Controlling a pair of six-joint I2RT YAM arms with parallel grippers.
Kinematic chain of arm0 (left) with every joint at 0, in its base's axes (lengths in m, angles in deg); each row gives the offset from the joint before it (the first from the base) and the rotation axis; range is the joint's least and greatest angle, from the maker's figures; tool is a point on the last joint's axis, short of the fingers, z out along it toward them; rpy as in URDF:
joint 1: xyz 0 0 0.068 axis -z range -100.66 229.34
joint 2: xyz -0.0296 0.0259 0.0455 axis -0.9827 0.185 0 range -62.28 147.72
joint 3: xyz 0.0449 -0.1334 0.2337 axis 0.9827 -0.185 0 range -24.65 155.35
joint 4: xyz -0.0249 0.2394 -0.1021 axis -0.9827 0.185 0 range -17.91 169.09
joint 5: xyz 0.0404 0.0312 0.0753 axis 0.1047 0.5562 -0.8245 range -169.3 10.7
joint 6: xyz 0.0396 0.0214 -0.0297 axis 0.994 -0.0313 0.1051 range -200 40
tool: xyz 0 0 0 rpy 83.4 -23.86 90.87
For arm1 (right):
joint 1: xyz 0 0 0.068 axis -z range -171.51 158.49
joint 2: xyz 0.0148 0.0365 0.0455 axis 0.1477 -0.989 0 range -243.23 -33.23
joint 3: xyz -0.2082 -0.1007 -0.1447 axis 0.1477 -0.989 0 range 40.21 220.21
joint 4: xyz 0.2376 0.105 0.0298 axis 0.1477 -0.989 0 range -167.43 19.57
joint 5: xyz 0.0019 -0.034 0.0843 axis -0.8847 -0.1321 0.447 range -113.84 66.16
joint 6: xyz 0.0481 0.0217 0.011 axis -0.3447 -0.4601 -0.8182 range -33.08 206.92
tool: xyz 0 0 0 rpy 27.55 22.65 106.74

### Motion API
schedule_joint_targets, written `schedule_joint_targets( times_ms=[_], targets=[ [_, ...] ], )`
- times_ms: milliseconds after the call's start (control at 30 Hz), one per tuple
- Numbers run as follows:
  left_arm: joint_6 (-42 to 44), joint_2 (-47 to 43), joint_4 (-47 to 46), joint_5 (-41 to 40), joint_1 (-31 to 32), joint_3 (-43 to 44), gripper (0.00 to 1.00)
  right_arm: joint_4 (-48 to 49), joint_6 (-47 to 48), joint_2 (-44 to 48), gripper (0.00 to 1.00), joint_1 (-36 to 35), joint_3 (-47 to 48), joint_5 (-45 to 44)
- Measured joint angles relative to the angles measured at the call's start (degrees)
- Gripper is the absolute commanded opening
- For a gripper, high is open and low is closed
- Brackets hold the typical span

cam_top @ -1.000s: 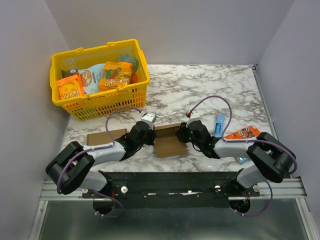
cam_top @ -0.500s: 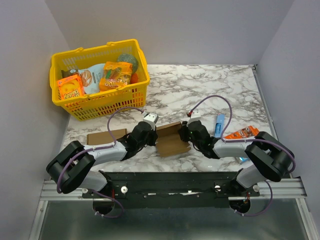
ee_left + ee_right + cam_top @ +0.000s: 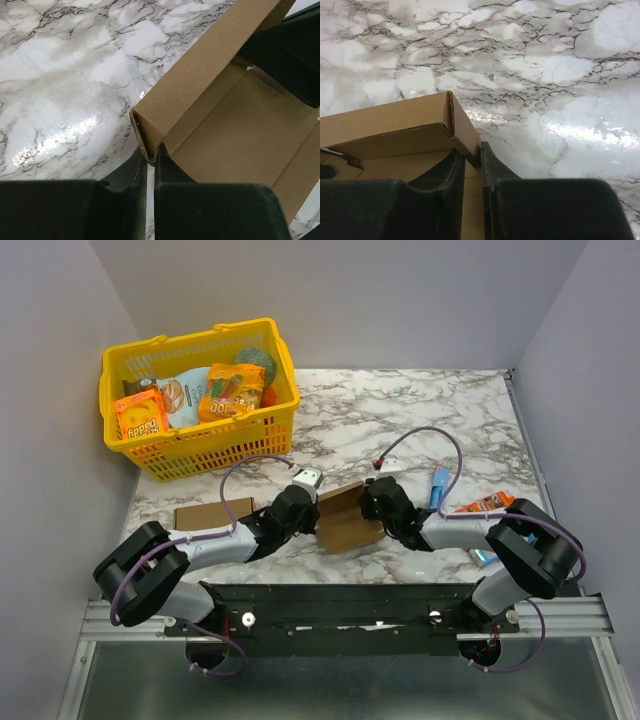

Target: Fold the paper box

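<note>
The paper box [image 3: 346, 522], plain brown cardboard with raised creased walls, hangs tilted between my two grippers at the table's near middle. My left gripper [image 3: 307, 504] is shut on the box's left wall. In the left wrist view that folded wall edge sits pinched between the fingertips of the left gripper [image 3: 149, 161], with the box's open inside [image 3: 245, 130] to the right. My right gripper [image 3: 368, 504] holds the opposite side. In the right wrist view the right gripper [image 3: 473, 161] has its jaws pressed on the corner wall of the paper box [image 3: 390, 122].
A yellow basket [image 3: 196, 341] full of snack packs stands at the back left. A flat brown cardboard rectangle [image 3: 208, 512] lies left of the left arm. A blue tube [image 3: 438, 488] and an orange packet [image 3: 482, 506] lie to the right on the marble table [image 3: 420, 410].
The right jaws have narrowed onto the box wall. Both grippers have shifted only a little, and the box has gone from lying flat to tilted up.
</note>
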Motion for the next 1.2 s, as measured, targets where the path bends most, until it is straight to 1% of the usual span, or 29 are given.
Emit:
schedule_joint_targets(
  times_ms=[267,633,1067,1200],
  targets=[
    [-3.5,0.2,3.1,-5.8,1.1,1.6,0.00,-8.1,-5.4,-2.2,0.01,-0.8,5.5,-3.4],
    [-3.9,1.6,6.7,-10.9,1.6,4.8,0.00,-15.7,-12.7,-4.2,0.01,-0.9,10.3,-6.6],
    [-4.3,1.6,6.6,-11.2,1.5,4.8,0.00,-17.5,-19.1,-4.1,0.01,-0.2,10.4,-7.1],
    [-3.4,1.2,5.4,-10.1,1.2,4.3,0.00,-14.9,-17.1,-2.9,0.01,0.2,8.5,-5.9]
  ],
)
